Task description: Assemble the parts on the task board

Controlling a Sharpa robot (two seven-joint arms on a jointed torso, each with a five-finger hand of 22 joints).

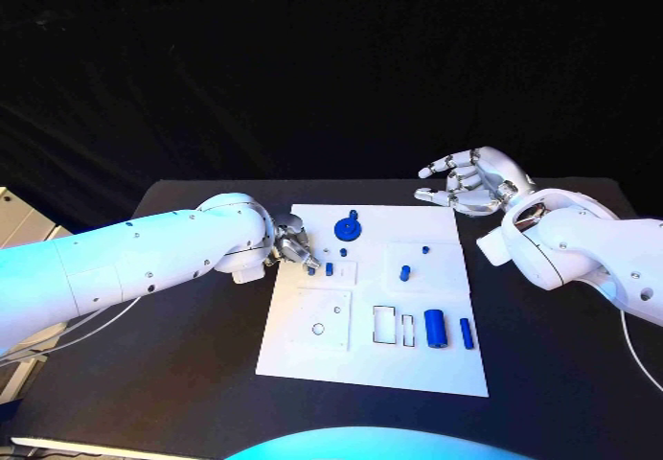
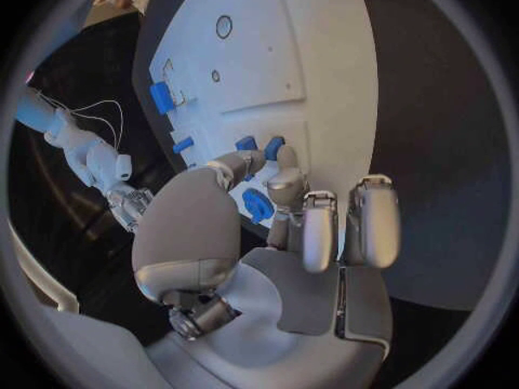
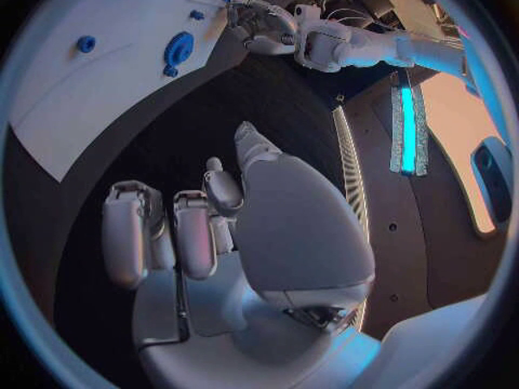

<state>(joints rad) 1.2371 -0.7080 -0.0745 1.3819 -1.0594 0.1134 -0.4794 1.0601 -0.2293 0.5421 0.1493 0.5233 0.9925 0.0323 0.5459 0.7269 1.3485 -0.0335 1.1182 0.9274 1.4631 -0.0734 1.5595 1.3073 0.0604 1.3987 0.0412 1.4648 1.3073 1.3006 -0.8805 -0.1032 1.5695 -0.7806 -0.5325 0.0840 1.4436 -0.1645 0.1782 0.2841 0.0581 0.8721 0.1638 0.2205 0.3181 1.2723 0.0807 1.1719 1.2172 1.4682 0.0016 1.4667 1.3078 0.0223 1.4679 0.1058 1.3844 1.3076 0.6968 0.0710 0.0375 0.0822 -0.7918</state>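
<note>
The white task board point(image 1: 373, 297) point(image 2: 292, 60) point(image 3: 98, 86) lies mid-table. My left hand point(image 1: 293, 244) point(image 2: 276, 207) hovers low over its far left edge. The thumb and a finger point down beside two small blue parts point(image 1: 321, 269) point(image 2: 259, 144); I cannot tell whether they touch them. A third blue part point(image 2: 258, 206) shows in the gap between them. A round blue part point(image 1: 350, 228) point(image 3: 178, 50) sits just right of that hand. My right hand point(image 1: 474, 182) point(image 3: 206, 233) is raised beyond the board's far right corner, fingers apart, holding nothing.
Two blue pegs point(image 1: 405, 273) point(image 1: 424, 249) stand mid-board. A blue cylinder point(image 1: 437, 328) and a slim blue bar point(image 1: 468, 333) lie by rectangular slots point(image 1: 394, 326) near the board's right edge. A round hole point(image 1: 319, 329) point(image 2: 224, 26) is at the near left.
</note>
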